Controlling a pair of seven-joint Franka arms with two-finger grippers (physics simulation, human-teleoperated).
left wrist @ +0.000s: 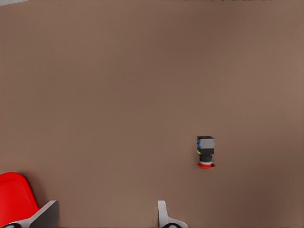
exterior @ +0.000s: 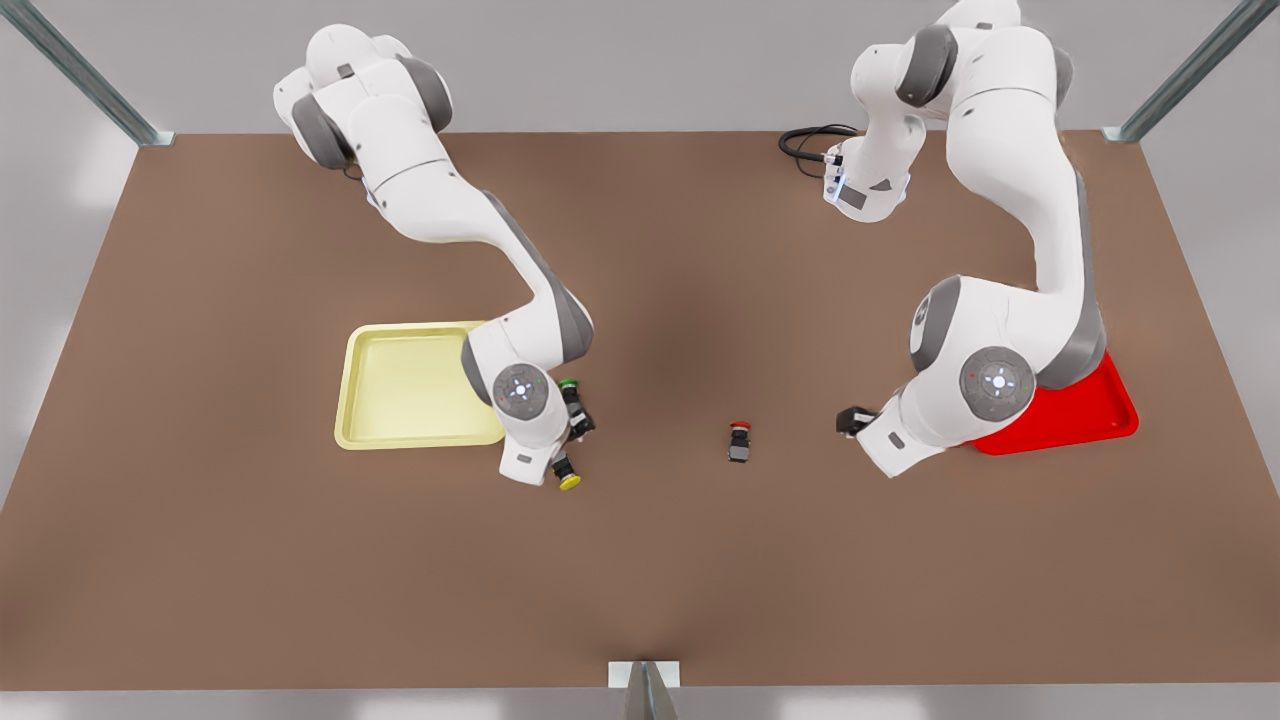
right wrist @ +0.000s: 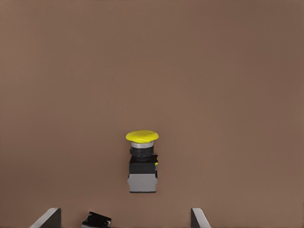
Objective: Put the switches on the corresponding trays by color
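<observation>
- Right pincer (right wrist: 126, 219): fingers spread wide, holding nothing. It hangs over the brown surface (exterior: 640, 560) at the end of the arm on the front view's left, beside the yellow tray.
- Yellow-capped switch (right wrist: 142, 161): lies on its side on the surface just ahead of the right pincer, in line with the gap between the fingers and apart from both. In the front view it shows at that arm's wrist (exterior: 568, 474).
- Green-capped switch (exterior: 572, 398): just beside the same wrist, on the side away from the yellow tray.
- Yellow tray (exterior: 400, 390): flat on the surface, right next to the right pincer; the arm covers one corner.
- Left pincer (left wrist: 107, 216): fingers set wide, holding nothing, at the end of the arm on the front view's right (exterior: 856, 420).
- Red-capped switch (left wrist: 205, 152): on its side on the surface, well ahead of the left pincer and off to one side of its gap, between the two arms (exterior: 740, 441).
- Red tray (exterior: 1085, 415): behind the left pincer, partly under that arm; its corner shows beside one finger (left wrist: 16, 199).
</observation>
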